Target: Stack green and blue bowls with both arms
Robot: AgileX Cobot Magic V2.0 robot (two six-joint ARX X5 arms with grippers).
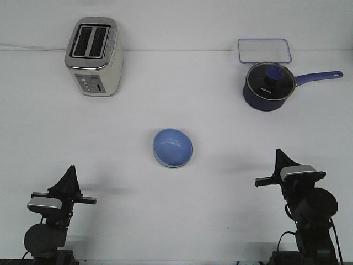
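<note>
The blue bowl (pixel 173 147) sits mid-tabletop (pixel 176 221), a pale green rim peeking beneath it, so it looks nested in the green one. Left pincer (pixel 70 172) and right pincer (pixel 279 156) hang back low, holding nothing; both are shut. Stack looks done.

Both arms are black and jointed. The left arm (pixel 52 212) and the right arm (pixel 303 201) each carry a silver-grey block near the wrist, a pointed black pincer, round dark joints, and black cables at the base.
</note>
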